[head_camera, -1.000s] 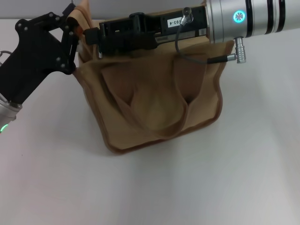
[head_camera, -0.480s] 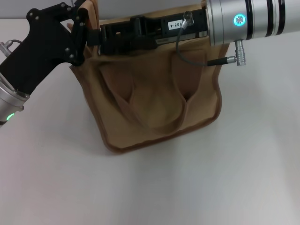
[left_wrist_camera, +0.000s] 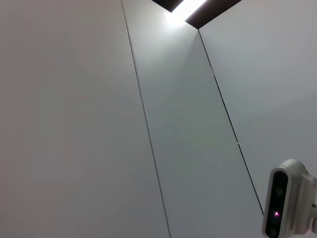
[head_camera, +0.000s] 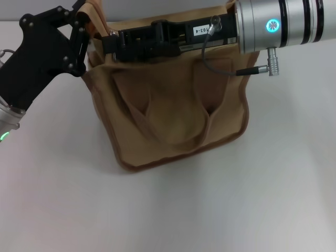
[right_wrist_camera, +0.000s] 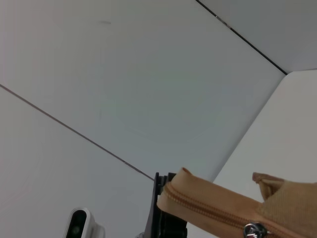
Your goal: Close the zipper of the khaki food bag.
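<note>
The khaki food bag (head_camera: 173, 105) stands on the white table, front pocket and looped handle facing me. My left gripper (head_camera: 86, 32) is at the bag's top left corner, shut on the fabric end there. My right gripper (head_camera: 110, 41) reaches in from the right along the bag's top and is shut on the silver pull tab (right_wrist_camera: 252, 229). The zipper (right_wrist_camera: 213, 210) shows in the right wrist view as a khaki toothed line running from the tab toward the black left gripper (right_wrist_camera: 161, 208). In the head view the right arm hides the zipper.
The white table (head_camera: 220, 210) spreads in front of the bag and to both sides. The right arm's silver wrist (head_camera: 283, 23) and its cable (head_camera: 231, 68) hang over the bag's top right. A white camera (left_wrist_camera: 285, 206) stands beyond.
My left gripper swung right and up with the bag's corner, then back left. My right gripper has slid slightly to the right along the bag's top.
</note>
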`<state>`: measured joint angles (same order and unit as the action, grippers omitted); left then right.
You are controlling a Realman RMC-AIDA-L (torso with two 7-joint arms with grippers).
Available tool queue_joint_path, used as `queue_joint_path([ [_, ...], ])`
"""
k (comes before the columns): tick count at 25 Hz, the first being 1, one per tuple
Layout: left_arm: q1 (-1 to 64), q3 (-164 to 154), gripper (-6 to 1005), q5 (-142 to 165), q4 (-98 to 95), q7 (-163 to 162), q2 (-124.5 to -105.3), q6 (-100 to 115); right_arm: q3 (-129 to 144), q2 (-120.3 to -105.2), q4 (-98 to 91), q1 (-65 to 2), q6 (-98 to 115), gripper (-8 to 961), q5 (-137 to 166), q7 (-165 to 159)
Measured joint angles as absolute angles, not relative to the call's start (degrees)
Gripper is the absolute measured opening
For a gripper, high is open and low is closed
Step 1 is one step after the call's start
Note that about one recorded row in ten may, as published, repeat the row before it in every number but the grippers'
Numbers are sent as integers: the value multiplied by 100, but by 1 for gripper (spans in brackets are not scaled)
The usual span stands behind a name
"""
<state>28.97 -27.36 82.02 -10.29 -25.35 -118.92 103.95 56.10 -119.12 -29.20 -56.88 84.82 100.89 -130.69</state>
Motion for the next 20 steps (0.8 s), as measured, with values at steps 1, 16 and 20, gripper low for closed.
queue_joint_path([
  [1, 2882, -2735, 19, 8200, -1028, -2518, -11891, 10408, 5609, -11911, -2924, -5685, 8482, 692, 10090, -13069],
  [16, 2925, -2726, 18, 8194, -1045, -2490, -11891, 10478, 5618, -11909, -2977, -5730, 8593, 649, 10091, -13069],
  [20, 2935, -2726, 18, 8190, -1066, -2490, -11891, 10538, 5642, -11909, -3045, -5690, 8599, 638, 10089, -13068],
])
